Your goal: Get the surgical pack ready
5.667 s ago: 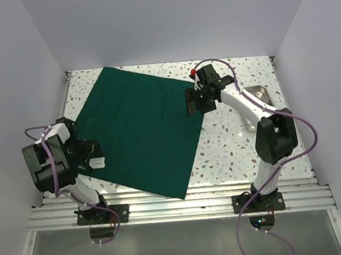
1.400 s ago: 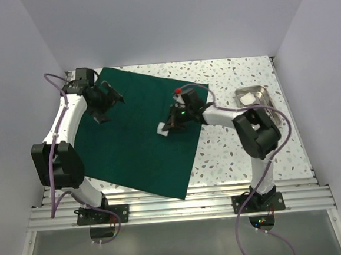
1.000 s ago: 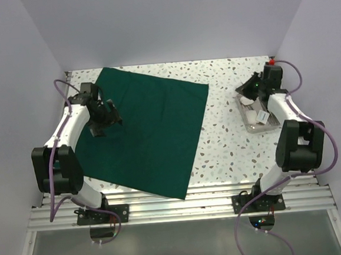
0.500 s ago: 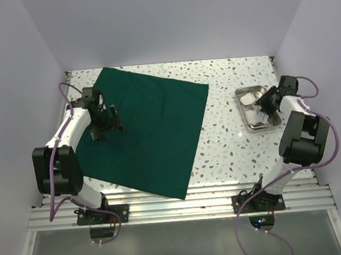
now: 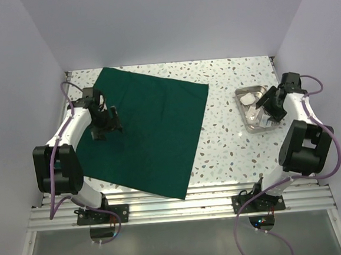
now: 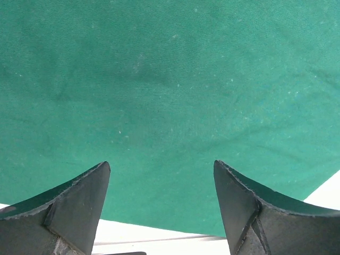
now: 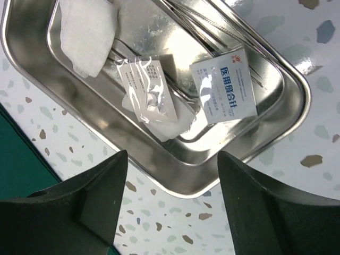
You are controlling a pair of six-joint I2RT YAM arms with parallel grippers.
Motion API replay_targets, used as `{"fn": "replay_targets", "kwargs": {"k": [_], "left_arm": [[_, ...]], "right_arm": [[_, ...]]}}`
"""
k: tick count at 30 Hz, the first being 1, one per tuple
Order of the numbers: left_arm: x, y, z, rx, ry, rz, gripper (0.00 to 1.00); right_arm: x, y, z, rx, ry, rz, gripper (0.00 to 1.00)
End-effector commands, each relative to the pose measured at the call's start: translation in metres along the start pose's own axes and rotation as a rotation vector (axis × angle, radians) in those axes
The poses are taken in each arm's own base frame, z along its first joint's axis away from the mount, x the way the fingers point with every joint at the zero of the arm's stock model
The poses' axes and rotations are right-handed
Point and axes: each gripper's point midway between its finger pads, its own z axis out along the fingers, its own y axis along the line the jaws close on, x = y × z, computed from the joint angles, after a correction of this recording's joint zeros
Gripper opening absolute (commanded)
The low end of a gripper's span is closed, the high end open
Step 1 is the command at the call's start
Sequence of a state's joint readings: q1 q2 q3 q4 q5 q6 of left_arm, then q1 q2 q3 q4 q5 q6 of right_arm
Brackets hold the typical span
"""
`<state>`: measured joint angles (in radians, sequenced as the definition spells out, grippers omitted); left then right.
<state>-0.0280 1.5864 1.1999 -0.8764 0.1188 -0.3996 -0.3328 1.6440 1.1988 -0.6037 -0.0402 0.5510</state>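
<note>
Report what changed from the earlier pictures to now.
The right gripper carried a white packet from the green cloth across to the steel tray, let it go, and now hangs open above the tray. The left gripper came out from beside its base to hover open over the cloth's left part. Cloth and tray lie where they were.

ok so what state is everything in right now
green cloth: spread flat, unfolded
steel tray: upright on the table, loaded
gauze pad: loose in the tray
clear packet: lying in the tray
printed packet: in the tray, label up
metal instruments: lying in the tray
left gripper: open, over the cloth
right gripper: open, over the tray
</note>
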Motion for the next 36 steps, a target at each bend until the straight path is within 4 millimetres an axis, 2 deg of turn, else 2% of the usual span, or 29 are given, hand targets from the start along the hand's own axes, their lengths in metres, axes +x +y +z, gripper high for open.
{"fn": "replay_targets", "kwargs": {"k": [1,7,13,20,24,28,33,36], "left_arm": [[-0.009,-0.007,0.002,0.025,-0.037,0.043,0.82],[-0.006,-0.010,0.005,0.022,-0.016,0.051,0.82],[0.002,-0.017,0.011,0.024,0.012,0.058,0.81],[0.009,-0.039,0.013,0.038,0.042,0.106,0.80],[0.012,-0.054,0.016,0.060,0.059,0.139,0.80],[0.013,-0.078,0.017,0.109,0.073,0.189,0.77],[0.023,-0.108,0.025,0.155,0.112,0.256,0.75],[0.035,-0.120,0.036,0.171,0.165,0.291,0.73]], "right_arm": [[-0.003,-0.015,-0.035,0.083,-0.026,-0.031,0.70],[0.014,-0.037,-0.015,0.153,0.040,0.045,0.68],[0.026,-0.045,0.013,0.205,0.109,0.106,0.67],[0.039,-0.054,0.028,0.245,0.158,0.137,0.63],[0.040,-0.054,0.040,0.242,0.163,0.145,0.60],[0.038,-0.049,0.048,0.230,0.170,0.180,0.53],[0.037,-0.049,0.050,0.229,0.181,0.195,0.33],[0.038,-0.051,0.048,0.232,0.185,0.199,0.26]]}}
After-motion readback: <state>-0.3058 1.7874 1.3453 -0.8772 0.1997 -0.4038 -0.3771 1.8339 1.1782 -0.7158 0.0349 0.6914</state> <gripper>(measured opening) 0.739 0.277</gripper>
